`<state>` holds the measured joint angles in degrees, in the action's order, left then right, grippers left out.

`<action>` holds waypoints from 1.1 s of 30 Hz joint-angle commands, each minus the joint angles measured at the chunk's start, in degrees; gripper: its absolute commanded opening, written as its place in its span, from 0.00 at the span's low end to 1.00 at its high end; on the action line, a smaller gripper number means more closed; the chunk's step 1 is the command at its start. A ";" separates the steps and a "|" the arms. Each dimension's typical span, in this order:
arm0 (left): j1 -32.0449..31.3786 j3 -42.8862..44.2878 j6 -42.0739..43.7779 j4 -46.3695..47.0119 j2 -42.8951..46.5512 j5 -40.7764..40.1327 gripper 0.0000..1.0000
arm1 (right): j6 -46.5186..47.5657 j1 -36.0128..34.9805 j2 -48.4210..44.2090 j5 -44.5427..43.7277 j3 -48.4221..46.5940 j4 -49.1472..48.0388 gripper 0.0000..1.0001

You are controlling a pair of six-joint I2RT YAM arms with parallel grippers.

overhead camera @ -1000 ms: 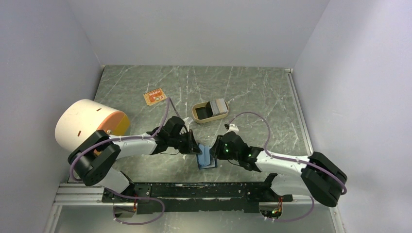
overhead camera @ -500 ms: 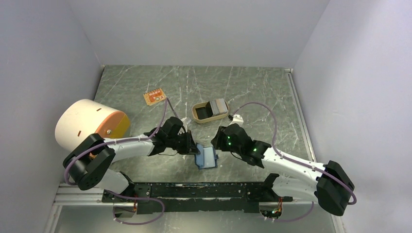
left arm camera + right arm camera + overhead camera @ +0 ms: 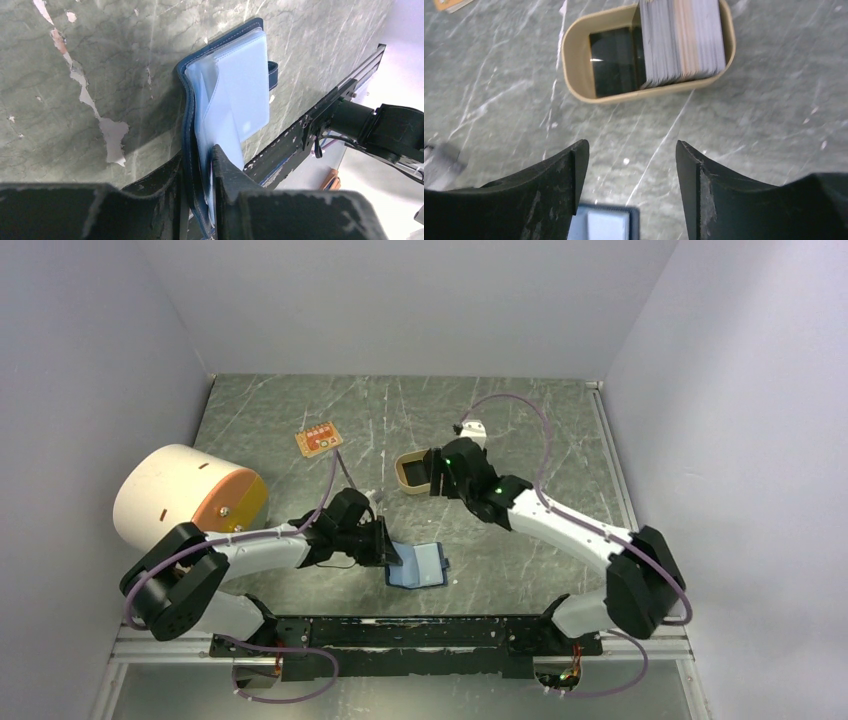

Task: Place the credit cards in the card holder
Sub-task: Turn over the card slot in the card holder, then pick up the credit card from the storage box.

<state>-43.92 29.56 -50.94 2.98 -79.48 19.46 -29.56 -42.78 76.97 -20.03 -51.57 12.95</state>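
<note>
The left fingers (image 3: 227, 175), nearly closed, pinch the near edge of the open card holder (image 3: 240, 85) lying on the table (image 3: 75, 50). The right fingers (image 3: 559, 170) gape wide, empty, near the tan tray (image 3: 574, 75) holding the credit cards (image 3: 684, 40).

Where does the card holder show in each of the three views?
Top external: card holder low centre, lying open.
Left wrist: centre, its edge between the left fingers.
Right wrist: bottom edge, cut off.
Shared landmark: tan tray, top and right wrist only.
</note>
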 commanded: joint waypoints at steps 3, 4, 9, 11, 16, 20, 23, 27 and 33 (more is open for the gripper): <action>0.55 -0.55 1.36 -0.29 0.74 0.04 0.25 | 7.45 2.01 10.21 -6.36 -10.81 3.54 0.70; 0.52 -0.74 1.32 0.00 0.73 0.19 0.24 | 7.95 2.09 11.89 -7.13 -12.44 3.98 0.70; 0.72 -2.60 0.75 2.07 1.39 0.71 0.26 | 10.30 2.43 20.48 -10.37 -20.02 6.58 0.73; 0.85 -2.79 0.91 2.21 1.51 0.93 0.27 | 10.97 2.44 23.60 -11.58 -22.77 8.19 0.73; 0.84 -3.65 0.89 2.76 2.51 1.12 0.27 | 12.88 2.42 29.27 -14.86 -27.00 9.74 0.75; 0.86 -4.04 0.92 3.34 3.16 1.73 0.27 | 13.35 2.41 33.86 -16.80 -30.44 11.98 0.76; 0.78 -3.88 1.25 3.09 3.57 1.80 0.27 | 13.50 2.38 34.91 -17.88 -31.39 13.17 0.76; 0.84 -4.17 1.29 3.33 3.91 1.87 0.28 | 14.94 2.46 37.73 -20.31 -32.70 13.49 0.76; 0.83 -5.14 0.80 3.89 4.57 1.84 0.22 | 15.39 2.44 39.72 -21.10 -33.51 13.37 0.76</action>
<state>-43.33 25.54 -50.37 4.99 -76.44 19.84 -15.27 -40.82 115.44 -38.37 -83.70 25.80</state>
